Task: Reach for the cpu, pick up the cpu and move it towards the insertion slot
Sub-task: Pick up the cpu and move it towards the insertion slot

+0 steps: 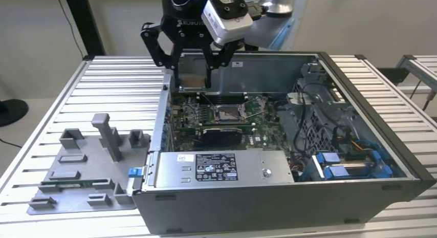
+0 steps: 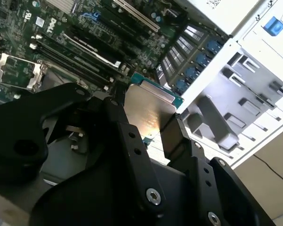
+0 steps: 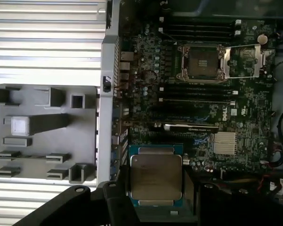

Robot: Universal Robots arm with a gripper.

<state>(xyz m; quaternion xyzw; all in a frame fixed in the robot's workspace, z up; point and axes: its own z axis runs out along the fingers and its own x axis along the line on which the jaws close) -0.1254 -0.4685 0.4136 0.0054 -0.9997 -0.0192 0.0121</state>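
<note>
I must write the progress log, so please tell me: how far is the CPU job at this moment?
Done: the black gripper is shut on the small square silvery-grey cpu and holds it in the air above the open computer case, away from the grey plastic tray. In hand: carrying it over the green circuit board. Left: the square metal-framed insertion slot has a bare dark centre, and the cpu is apart from it.

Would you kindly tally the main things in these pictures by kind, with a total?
cpu, held in the gripper above the open case: 1
insertion slot on the green board: 1
computer case: 1
grey plastic tray: 1
memory stick lying in the tray: 1
Total: 5
</note>
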